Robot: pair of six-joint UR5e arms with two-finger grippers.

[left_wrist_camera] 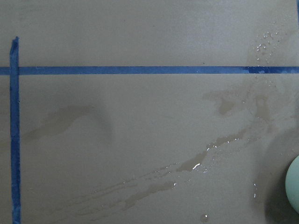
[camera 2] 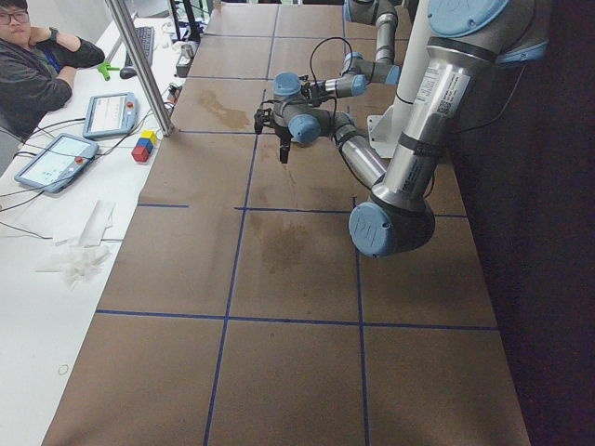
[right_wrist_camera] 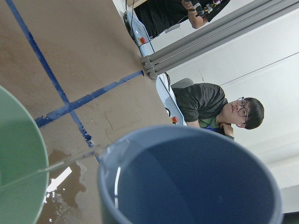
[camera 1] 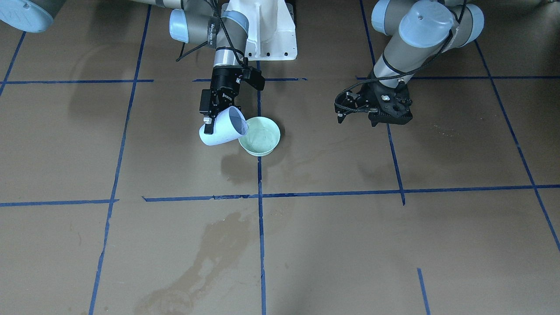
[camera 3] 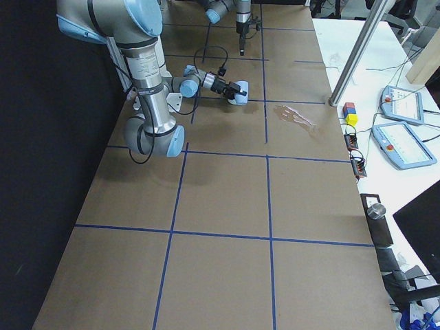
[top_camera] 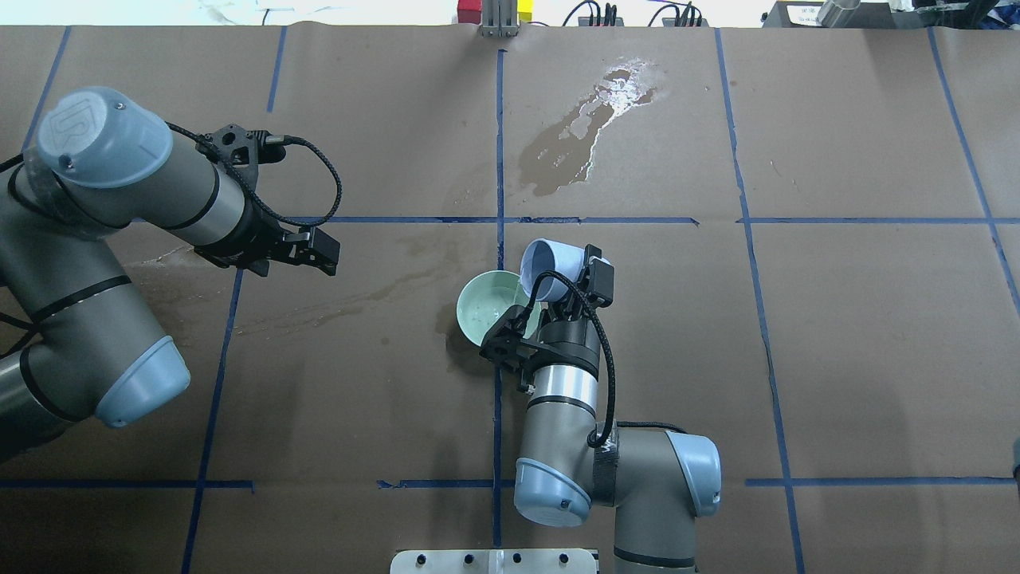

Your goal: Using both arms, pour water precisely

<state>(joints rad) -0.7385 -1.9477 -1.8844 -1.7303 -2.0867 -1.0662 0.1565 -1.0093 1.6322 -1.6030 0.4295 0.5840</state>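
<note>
One cup, one bowl: the right gripper [camera 1: 211,121] is clamped on the base end of a pale blue cup [camera 1: 222,129], its mouth tipped toward the green bowl [camera 1: 259,151].

Seen from overhead, the cup lies almost on its side, its long axis running right to left, with the lip just over the bowl's right rim. A thin thread of water [right_wrist_camera: 56,166] runs from the lip into the bowl, so the pour looks under way. Any further tilt has to keep the lip over the bowl, which sits left of the gripper, on the middle tape line. The left gripper [top_camera: 319,253] hangs well apart on the far left, holding nothing; I cannot tell how wide it stands. Wet patches [top_camera: 574,143] darken the brown paper on the far side.
</note>
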